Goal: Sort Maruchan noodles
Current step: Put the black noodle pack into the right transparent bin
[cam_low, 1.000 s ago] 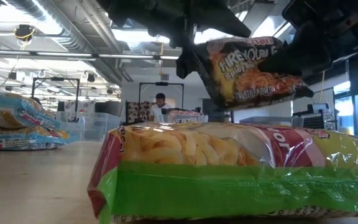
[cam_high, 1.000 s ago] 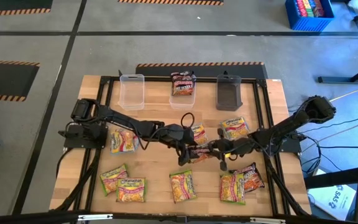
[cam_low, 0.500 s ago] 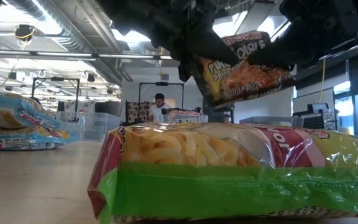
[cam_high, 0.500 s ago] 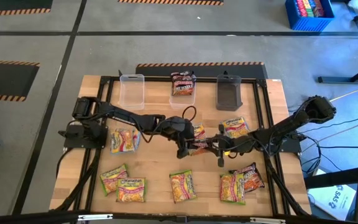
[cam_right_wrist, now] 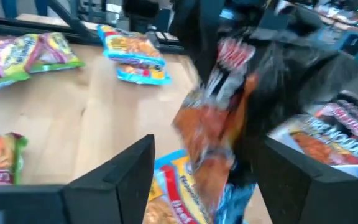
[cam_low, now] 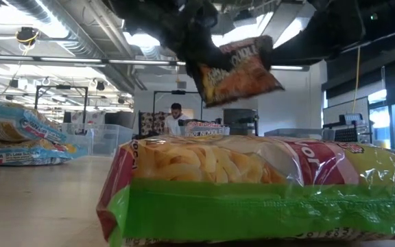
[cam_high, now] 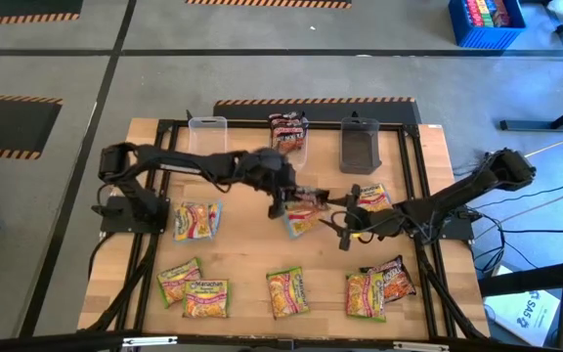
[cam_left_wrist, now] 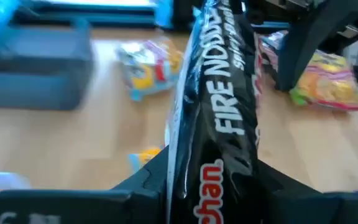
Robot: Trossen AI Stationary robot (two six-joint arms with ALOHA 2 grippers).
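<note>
Left hand (cam_high: 283, 198) pinched a dark maroon-red packet (cam_high: 304, 198) by one edge, lifted clear of the tabletop (cam_high: 247, 256), near its middle and a bit short of the tubs at the far edge. In the left wrist view the packet (cam_left_wrist: 225, 118) sat edge-on between the two dark fingers (cam_left_wrist: 143, 180), clamped flat across its faces. Right hand (cam_high: 345, 227) was just beside it, fingers spread, holding nothing; right wrist view showed the same packet (cam_right_wrist: 219, 118) hanging free ahead of its open fingers (cam_right_wrist: 114, 168).

Other packets lay flat on the tabletop: yellow-orange packet (cam_high: 194, 220), yellow-green packet (cam_high: 179, 281), more along the near edge. Middle clear tub (cam_high: 288, 156) already held a maroon-red packet; left clear tub (cam_high: 207, 144) and the dark grey tub (cam_high: 360, 147) looked empty, hard to tell.

Handling, judged: light, thin crinkly film over a stiff brittle noodle block. Film likely slippery, so an edge pinch could let it swing or slide out. Safer hold probably across the flat faces over the block, or deep on the sealed seam. Don't squeeze hard, block would crack. In the low view the packet (cam_low: 237, 71) hung tilted, which suggests it pivots in the grip.
</note>
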